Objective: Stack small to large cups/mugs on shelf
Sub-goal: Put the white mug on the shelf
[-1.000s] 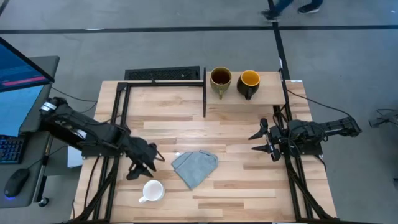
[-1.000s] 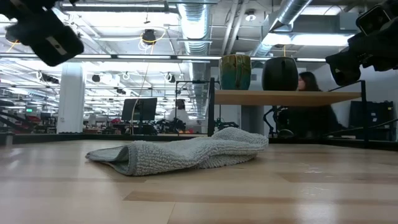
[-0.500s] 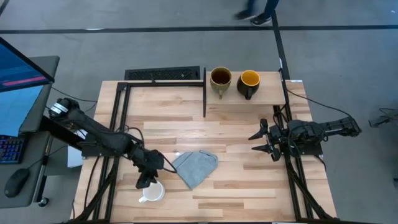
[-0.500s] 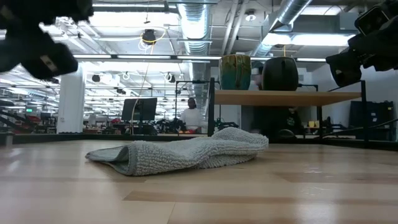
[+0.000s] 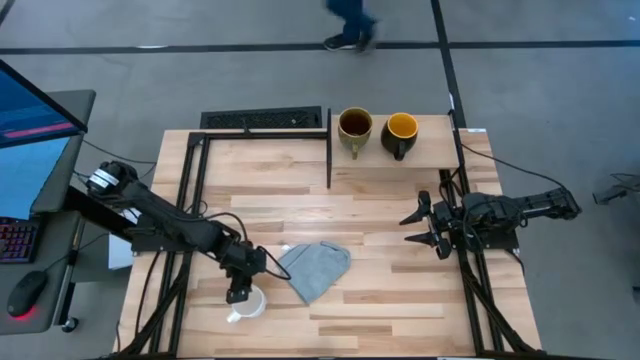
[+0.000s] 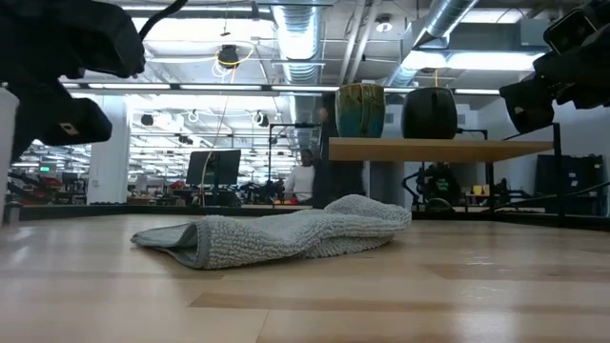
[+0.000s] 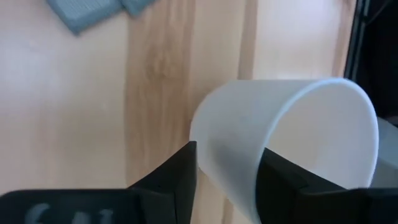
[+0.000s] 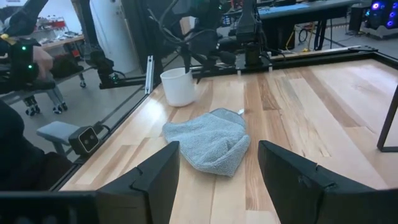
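Note:
The small white mug [image 5: 247,303] stands upright on its base on the tabletop near the near-left corner. It also shows in the right wrist view [image 8: 177,86]. My left gripper [image 5: 237,290] is open and points down over it. In the left wrist view, one finger [image 7: 180,171] stands outside the mug's wall [image 7: 230,143] and the other [image 7: 283,180] inside. The olive-tan mug [image 5: 354,130] and the dark mug with the yellow-orange inside [image 5: 400,133] stand side by side on the shelf [image 5: 430,155]. My right gripper [image 5: 420,228] is open and empty at the right side.
A grey-blue cloth [image 5: 313,268] lies crumpled on the tabletop just right of the white mug. The shelf's black upright [image 5: 329,150] runs along its left edge. A person's legs [image 5: 350,20] show on the floor beyond the far edge.
My left gripper has moved down onto the white mug, so that its fingers now straddle the mug's wall. The mug has shifted slightly right and away from the near edge, and the cloth has stayed where it was.

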Controlling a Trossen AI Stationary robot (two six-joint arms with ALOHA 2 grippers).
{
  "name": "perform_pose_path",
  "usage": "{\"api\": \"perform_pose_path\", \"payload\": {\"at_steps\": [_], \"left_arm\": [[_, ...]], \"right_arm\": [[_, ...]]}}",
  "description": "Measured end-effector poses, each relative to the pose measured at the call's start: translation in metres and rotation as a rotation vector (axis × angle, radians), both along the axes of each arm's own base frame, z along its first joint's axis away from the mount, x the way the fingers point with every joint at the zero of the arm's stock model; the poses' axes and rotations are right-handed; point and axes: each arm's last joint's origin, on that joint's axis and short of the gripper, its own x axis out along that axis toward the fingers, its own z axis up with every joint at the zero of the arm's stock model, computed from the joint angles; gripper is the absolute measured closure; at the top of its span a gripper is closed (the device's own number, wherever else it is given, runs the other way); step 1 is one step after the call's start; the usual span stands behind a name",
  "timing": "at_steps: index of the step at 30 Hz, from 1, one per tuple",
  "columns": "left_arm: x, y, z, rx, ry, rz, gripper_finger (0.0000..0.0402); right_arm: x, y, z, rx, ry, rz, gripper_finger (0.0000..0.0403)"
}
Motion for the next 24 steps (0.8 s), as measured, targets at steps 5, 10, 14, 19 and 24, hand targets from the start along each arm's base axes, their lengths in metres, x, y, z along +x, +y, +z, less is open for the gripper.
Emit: {"api": "perform_pose_path", "payload": {"at_steps": [5,10,14,19,24], "left_arm": [[0.003,0.006,0.000,0.041,-0.036,-0.013,0.0329],[0.009,0.018,-0.001,0.125,-0.078,0.020,0.0392],[0.014,0.032,-0.001,0.214,-0.111,0.085,0.0392],[0.023,0.053,0.001,0.300,-0.158,0.165,0.0397],[0.040,0.076,0.019,0.370,-0.255,0.223,0.0399]], "right_arm": [[0.000,0.000,0.000,0.000,0.000,0.000,0.0163],[0.000,0.000,0.000,0.000,0.000,0.000,0.0163],[0.000,0.000,0.000,-0.001,-0.001,0.000,0.0163],[0.000,0.000,0.000,-0.002,-0.001,0.001,0.0163],[0.000,0.000,0.000,-0.003,-0.001,0.001,0.0163]]}}
